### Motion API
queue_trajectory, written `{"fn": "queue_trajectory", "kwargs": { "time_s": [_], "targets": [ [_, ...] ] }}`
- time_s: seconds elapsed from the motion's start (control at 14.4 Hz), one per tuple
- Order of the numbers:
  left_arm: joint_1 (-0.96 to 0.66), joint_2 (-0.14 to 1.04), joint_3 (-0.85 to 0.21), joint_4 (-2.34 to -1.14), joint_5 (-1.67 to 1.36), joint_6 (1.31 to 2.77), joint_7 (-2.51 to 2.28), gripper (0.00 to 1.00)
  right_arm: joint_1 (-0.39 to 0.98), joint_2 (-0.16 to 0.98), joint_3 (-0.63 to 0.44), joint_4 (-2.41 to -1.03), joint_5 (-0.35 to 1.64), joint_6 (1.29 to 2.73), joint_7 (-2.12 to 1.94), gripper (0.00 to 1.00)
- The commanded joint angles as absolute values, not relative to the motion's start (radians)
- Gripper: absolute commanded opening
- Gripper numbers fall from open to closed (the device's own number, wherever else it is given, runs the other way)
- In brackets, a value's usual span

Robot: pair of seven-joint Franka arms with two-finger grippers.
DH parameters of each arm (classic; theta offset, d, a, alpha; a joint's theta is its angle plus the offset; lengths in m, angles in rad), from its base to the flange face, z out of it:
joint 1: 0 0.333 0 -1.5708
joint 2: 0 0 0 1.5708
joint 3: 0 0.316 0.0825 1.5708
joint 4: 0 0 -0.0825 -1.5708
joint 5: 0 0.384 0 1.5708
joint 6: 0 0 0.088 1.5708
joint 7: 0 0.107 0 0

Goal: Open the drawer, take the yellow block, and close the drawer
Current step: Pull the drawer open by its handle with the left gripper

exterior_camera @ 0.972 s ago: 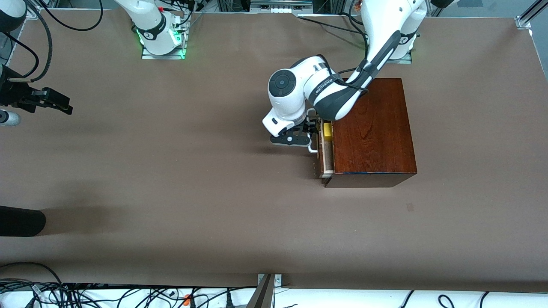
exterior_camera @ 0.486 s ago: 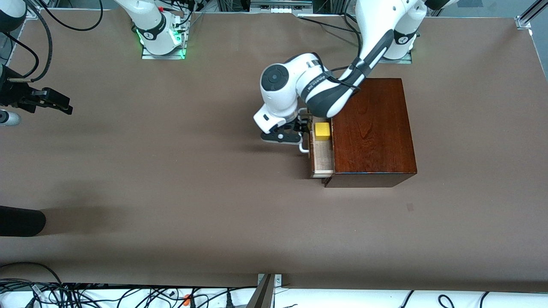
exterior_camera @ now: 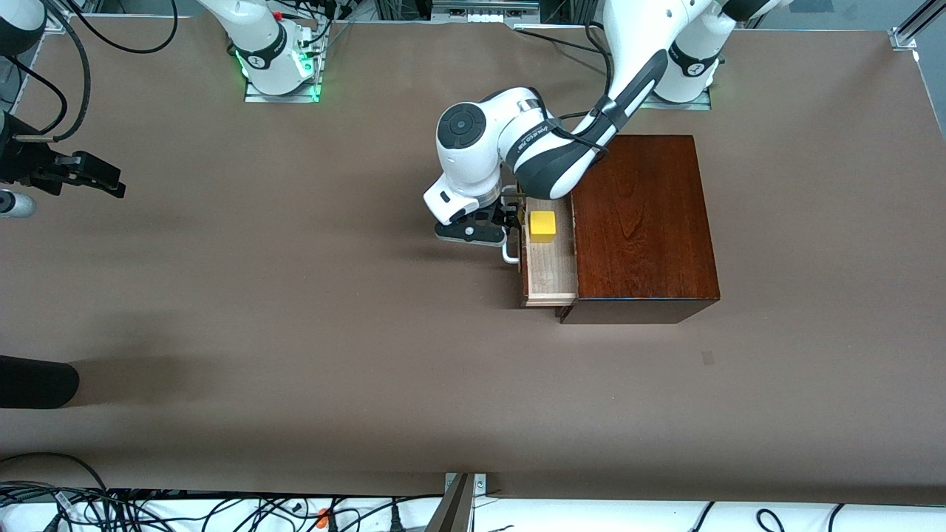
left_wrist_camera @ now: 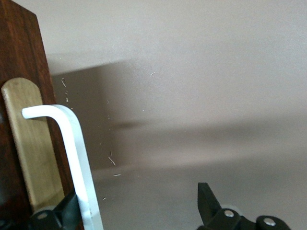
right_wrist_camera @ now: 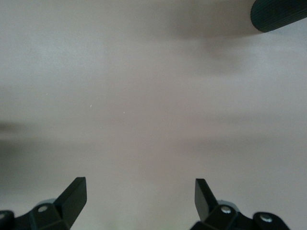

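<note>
Drawer pulled farther out, block now fully exposed.

Front view: the left gripper (exterior_camera: 508, 224) has drawn the drawer (exterior_camera: 550, 277) farther from the box (exterior_camera: 643, 222); the yellow block (exterior_camera: 542, 225) lies inside.
Left wrist view: fingers (left_wrist_camera: 72, 211) spread, one hooking the handle (left_wrist_camera: 76, 158).
Right wrist view: the right gripper (right_wrist_camera: 139, 203) waits, fingers apart, above the desk (right_wrist_camera: 153, 96).

two arms come from the top edge of the front view. two grippers: the left gripper (exterior_camera: 508, 222) at centre frame, the right gripper (exterior_camera: 92, 177) at the frame's left edge. one box (exterior_camera: 643, 222) right of centre, with one drawer (exterior_camera: 550, 270) and one handle (exterior_camera: 510, 255). one yellow block (exterior_camera: 542, 225) in the drawer. one table (exterior_camera: 295, 332).
</note>
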State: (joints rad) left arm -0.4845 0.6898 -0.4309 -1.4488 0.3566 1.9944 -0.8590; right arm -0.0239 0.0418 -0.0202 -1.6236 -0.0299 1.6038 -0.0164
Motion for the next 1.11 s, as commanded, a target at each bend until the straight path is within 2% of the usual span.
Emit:
{"fn": "queue_trajectory", "kwargs": {
  "time_s": [0.0,0.21,0.56,0.83,1.04],
  "targets": [
    [-0.508,0.745,-0.437,-1.396,0.365,2.037,-0.856,1.0,-0.034,0.04,-0.015,-1.621,-0.012,1.608,-0.034,1.0],
    [-0.531,0.739,-0.431,-1.397,0.376,2.023,-0.854,1.0,-0.034,0.04,-0.015,-1.621,-0.012,1.608,-0.034,1.0],
    [-0.534,0.721,-0.433,-1.397,0.391,1.934,-0.854,1.0,-0.034,0.04,-0.015,-1.62,-0.014,1.606,-0.034,1.0],
    [-0.563,0.716,-0.434,-1.396,0.443,1.807,-0.859,1.0,-0.034,0.04,-0.015,-1.621,-0.014,1.606,-0.034,1.0],
    [-0.566,0.697,-0.433,-1.391,0.445,1.786,-0.882,1.0,-0.034,0.04,-0.015,-1.621,-0.014,1.606,-0.034,1.0]
  ]
}}
